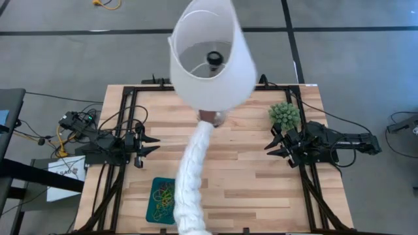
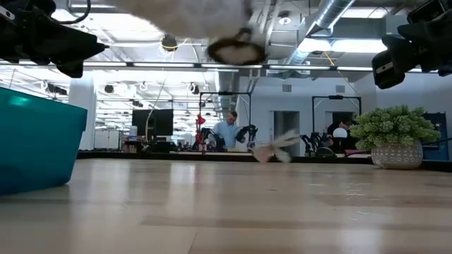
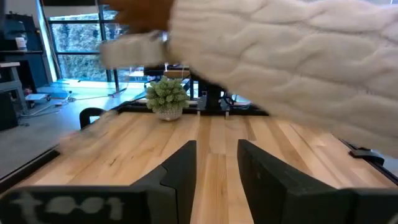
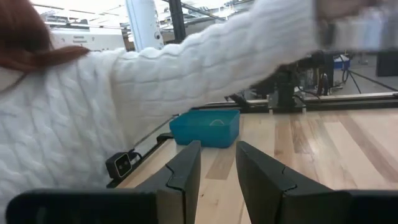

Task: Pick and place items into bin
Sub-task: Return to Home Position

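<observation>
**Bin.** The teal bin [image 1: 150, 203] sits at the lower left of the table [image 1: 255, 189] in the high view, near the bottom edge of the frame. Its visible part is longer from top to bottom of the frame than across, so the long axis appears to run up and down. Its right portion is hidden under a person's white knitted sleeve [image 1: 191, 179]. In the low view, one bin wall fills the left edge of the frame.

**Items.** A tangle of rubber bands [image 1: 163, 194] in green, yellow and red lies inside the bin. The direction of individual loops cannot be determined.

**Left gripper** [image 1: 157, 145]. At centre left of the frame, above the bin, fingers pointing right. Fingers are apart, with nothing between them.

**Right gripper** [image 1: 269, 148]. At centre right, fingers pointing left, just below the green plant [image 1: 285, 115]. Fingers are apart and hold nothing.

**Other.** The sleeve runs from bottom centre up to a white lampshade [image 1: 212, 52] at top centre.

**Markings.** A white sheet [image 1: 64, 175] lies on the floor left of the table. Its print is too small to read.
</observation>
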